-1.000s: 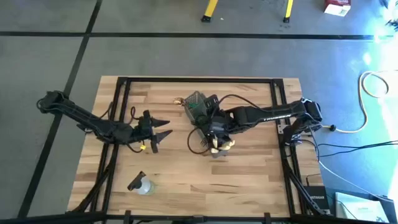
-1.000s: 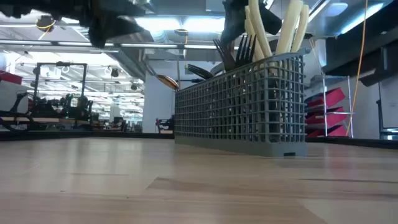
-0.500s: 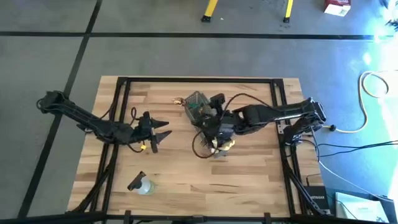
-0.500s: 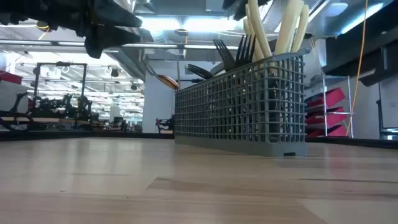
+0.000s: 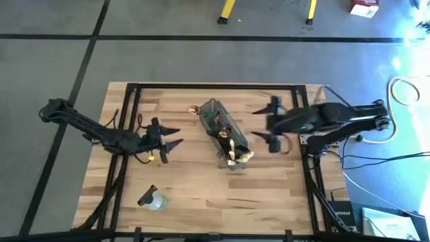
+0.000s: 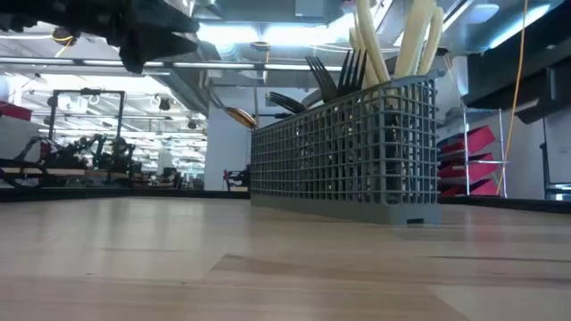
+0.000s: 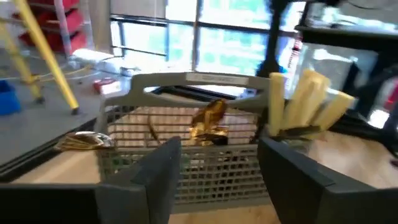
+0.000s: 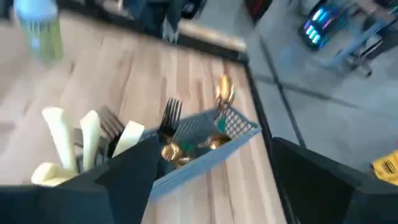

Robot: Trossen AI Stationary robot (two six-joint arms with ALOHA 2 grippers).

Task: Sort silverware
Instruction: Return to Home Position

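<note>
Silverware is standing sorted in the grey wire-mesh basket near the middle of the table. Pale tan utensils are bunching at one end, black forks are sitting in the middle section, and gold spoons are lying low at the other end. One leaning gold spoon is jutting out past that end wall; whether it is touching the table cannot be told.

Right gripper is hovering beside the basket and apart from it, fingers spread wide and holding nothing. Left gripper is waiting on the opposite side, facing the basket, likewise spread and empty. Small clear bottle is standing toward the table's edge on the left arm's side, well apart from the basket.

Handling note: each utensil is appearing slim, stiff and light, with a smooth surface, so it is judged likely to slip or pivot in a loose pinch. Recommended hold: across the flat of the handle, close to its middle. For a piece already racked, that means the exposed upper end. The basket itself is looking light — a dragging utensil could be shifting or tipping it, so any lift should be running straight up, clear of the mesh.
</note>
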